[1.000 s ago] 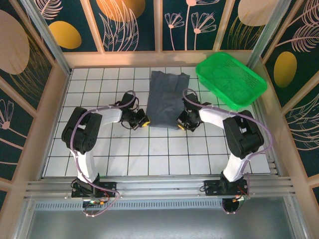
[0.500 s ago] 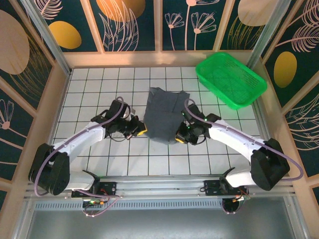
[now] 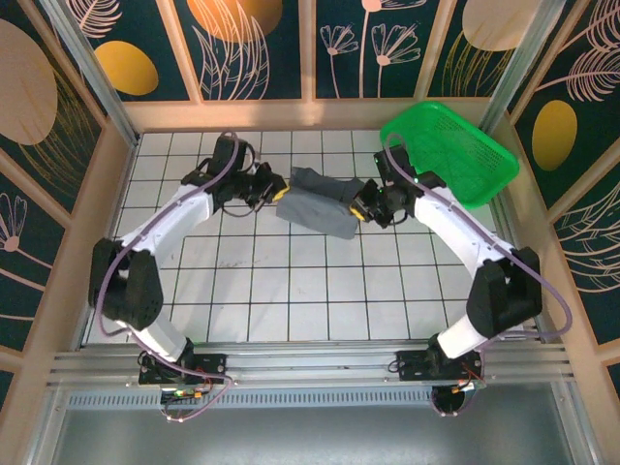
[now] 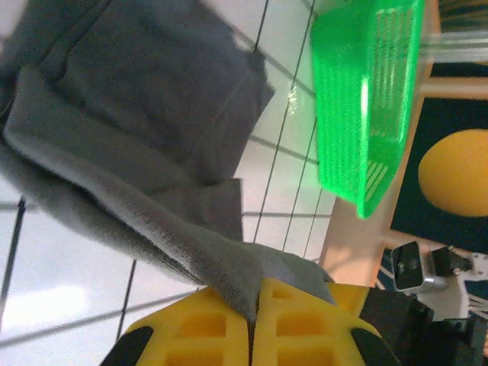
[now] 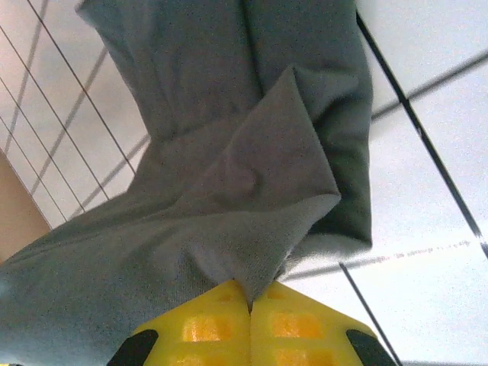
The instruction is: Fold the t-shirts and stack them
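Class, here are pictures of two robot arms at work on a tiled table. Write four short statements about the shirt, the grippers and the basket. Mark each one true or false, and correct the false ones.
1. The left gripper and the right gripper are both shut on the grey t-shirt. True.
2. The green basket stands at the far right corner of the table. True.
3. The t-shirt lies inside the basket. False: it is over the white tiles, to the left of the basket.
4. The t-shirt is spread out flat. False: it is doubled over and bunched, with one pinched end in each gripper.
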